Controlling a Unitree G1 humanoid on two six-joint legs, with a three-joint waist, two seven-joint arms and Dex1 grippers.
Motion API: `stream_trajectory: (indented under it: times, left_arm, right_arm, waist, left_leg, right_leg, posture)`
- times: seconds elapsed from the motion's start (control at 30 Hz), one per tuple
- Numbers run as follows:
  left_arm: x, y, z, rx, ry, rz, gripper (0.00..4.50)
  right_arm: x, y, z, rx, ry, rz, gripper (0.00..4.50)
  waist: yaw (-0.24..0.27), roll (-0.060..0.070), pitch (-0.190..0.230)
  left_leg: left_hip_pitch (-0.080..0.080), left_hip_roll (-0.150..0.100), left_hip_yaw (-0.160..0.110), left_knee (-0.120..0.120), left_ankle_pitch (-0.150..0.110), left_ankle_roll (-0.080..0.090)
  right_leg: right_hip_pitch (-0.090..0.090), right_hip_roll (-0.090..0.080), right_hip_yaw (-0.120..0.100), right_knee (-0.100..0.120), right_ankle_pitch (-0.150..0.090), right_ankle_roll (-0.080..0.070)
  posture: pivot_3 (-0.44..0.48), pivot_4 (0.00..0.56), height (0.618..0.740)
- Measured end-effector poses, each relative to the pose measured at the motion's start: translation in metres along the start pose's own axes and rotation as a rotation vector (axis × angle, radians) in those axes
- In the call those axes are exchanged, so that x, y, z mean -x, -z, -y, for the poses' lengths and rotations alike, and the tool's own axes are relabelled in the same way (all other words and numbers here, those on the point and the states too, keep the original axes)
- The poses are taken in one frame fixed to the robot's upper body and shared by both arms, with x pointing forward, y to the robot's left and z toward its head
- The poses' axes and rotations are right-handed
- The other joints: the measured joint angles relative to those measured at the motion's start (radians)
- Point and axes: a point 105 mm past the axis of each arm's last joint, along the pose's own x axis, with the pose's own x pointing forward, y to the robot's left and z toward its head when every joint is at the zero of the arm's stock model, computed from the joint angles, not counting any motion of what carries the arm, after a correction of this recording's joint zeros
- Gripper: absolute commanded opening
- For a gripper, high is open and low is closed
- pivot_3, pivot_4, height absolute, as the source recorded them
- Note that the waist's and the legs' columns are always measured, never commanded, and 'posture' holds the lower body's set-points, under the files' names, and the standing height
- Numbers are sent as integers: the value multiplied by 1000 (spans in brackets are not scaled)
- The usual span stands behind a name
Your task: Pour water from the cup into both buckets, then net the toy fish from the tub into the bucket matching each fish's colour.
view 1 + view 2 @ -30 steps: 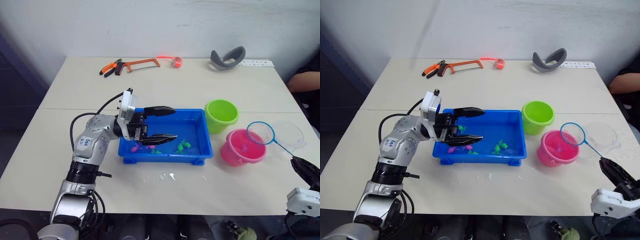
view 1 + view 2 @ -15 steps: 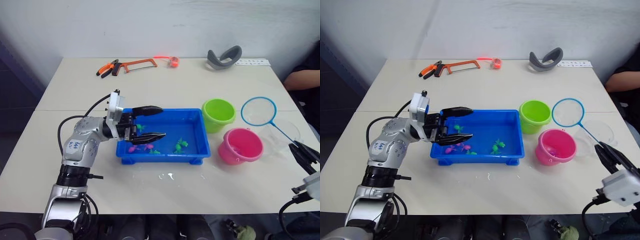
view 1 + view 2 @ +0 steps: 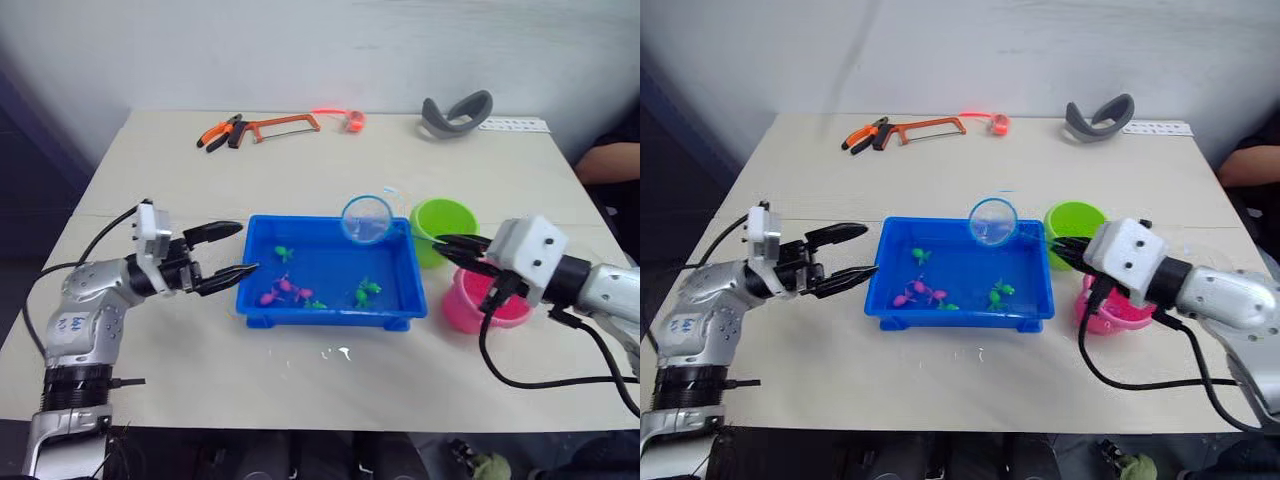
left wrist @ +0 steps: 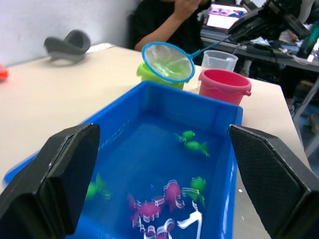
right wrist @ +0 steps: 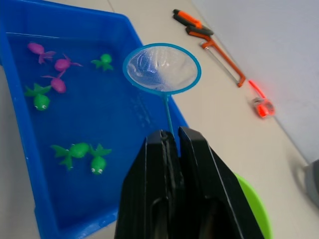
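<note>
Your L gripper (image 3: 228,254) sits just off the tub's left wall, fingers spread wide, holding nothing. It's high enough that a nudge would pass over the tub's rim.

The tub (image 3: 330,315) is mid-table toward the near edge. Fish are in the water: pink ones (image 3: 283,290) near the front-left, green ones (image 3: 367,292) toward the front-right, plus one green (image 3: 284,254) further back. None netted yet.

The net (image 3: 367,219) hangs over the tub's far-right corner, hoop above the rim, mesh looks empty. Its handle runs back to your R gripper (image 5: 169,144), fingers pinched tight on it. The handle is thin & held at its end, so the hoop can swing or twist in the grip on a dip. Risk: you catch the tub rim coming down, or scoop a mixed pair, since pink & green lie close together near the front.

The green bucket (image 3: 444,228) is just beside the tub's far-right corner, the pink bucket (image 3: 487,308) near its front-right. Your R forearm is right over both; a low sweep could tip either. The cup (image 4: 219,59) stands beyond the pink bucket, near the right edge.
</note>
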Motion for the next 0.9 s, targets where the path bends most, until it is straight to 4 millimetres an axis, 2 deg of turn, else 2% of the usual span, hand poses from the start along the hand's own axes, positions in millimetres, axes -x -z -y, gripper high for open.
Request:
stream_trajectory:
  times: [0.17,0.23,0.33,0.5,0.9]
  left_arm:
    - [26,6,5,14,-26,-90,4479]
    - [31,8,11,13,-4,-129,4479]
    - [32,7,17,-1,32,-161,4479]
    - [29,6,23,-23,81,-209,4479]
    - [21,7,25,-20,113,-230,4479]
  right_arm:
    - [-33,16,-16,-39,-113,-59,0]
    - [-51,24,-25,-16,-170,-93,0]
    - [-62,29,-28,4,-187,-116,0]
    - [-69,36,-21,69,-190,-154,0]
    - [-81,30,-43,-4,-303,-101,0]
  waist:
    - [-1,0,0]
    - [1,0,0]
    - [0,1,1]
    - [-7,1,1]
    - [-21,1,1]
  left_leg:
    - [0,-1,0,0,0,0]
    - [0,-1,0,0,0,-1]
    - [0,-1,0,0,-1,-1]
    - [-1,-1,0,-1,-1,-1]
    - [-1,0,0,-1,-1,-1]
  right_leg:
    - [0,-1,0,0,0,0]
    - [-1,-1,0,0,0,0]
    - [-1,-1,0,1,0,0]
    - [-1,0,-1,1,0,0]
    - [-2,0,-1,2,0,0]
  posture:
    - [0,150,740]
    - [0,150,740]
    - [0,150,740]
    - [0,150,740]
    - [0,150,740]
